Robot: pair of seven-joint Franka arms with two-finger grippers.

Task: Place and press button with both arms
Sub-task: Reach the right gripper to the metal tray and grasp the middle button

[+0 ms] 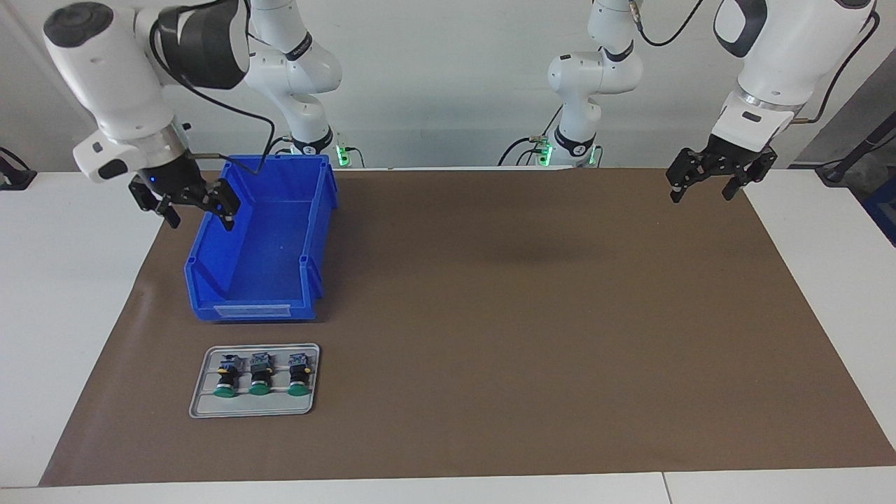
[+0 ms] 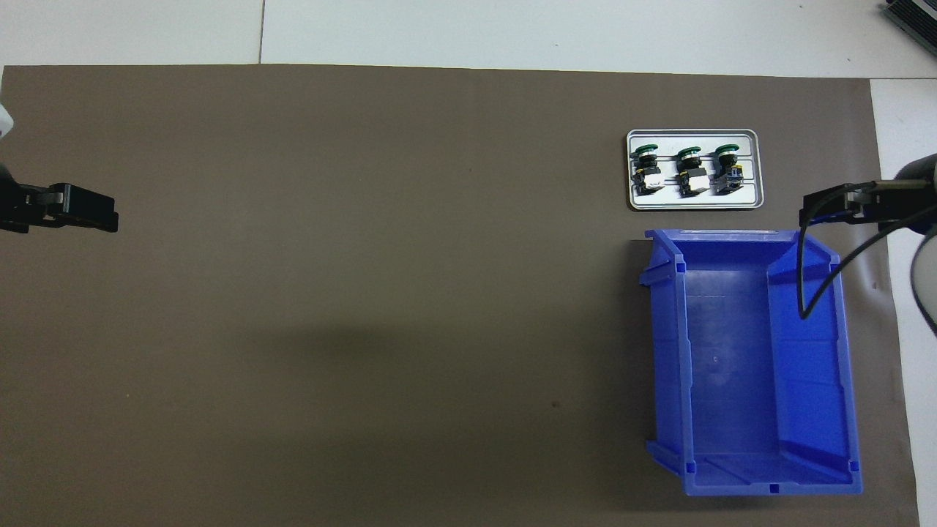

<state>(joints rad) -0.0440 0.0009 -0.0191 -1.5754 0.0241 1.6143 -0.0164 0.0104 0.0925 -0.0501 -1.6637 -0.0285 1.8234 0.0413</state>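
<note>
Facing view: we are seeing the right gripper [image 1: 198, 207], open and empty, hanging over the blue bin's [image 1: 318, 231] rim; three buttons [image 1: 260, 374] are lying in the tray [image 1: 203, 399], farther from the robots, caps pointing away. The left gripper [image 1: 705, 187], open, empty, is waiting well apart.

Overhead view: we are noting bare mat [image 2: 366, 293] offering free room.

We see the worktop [image 1: 490, 336] from high across it, facing the arms, and steeply from above their end, both sharing its brown mat [image 2: 366, 293].
</note>
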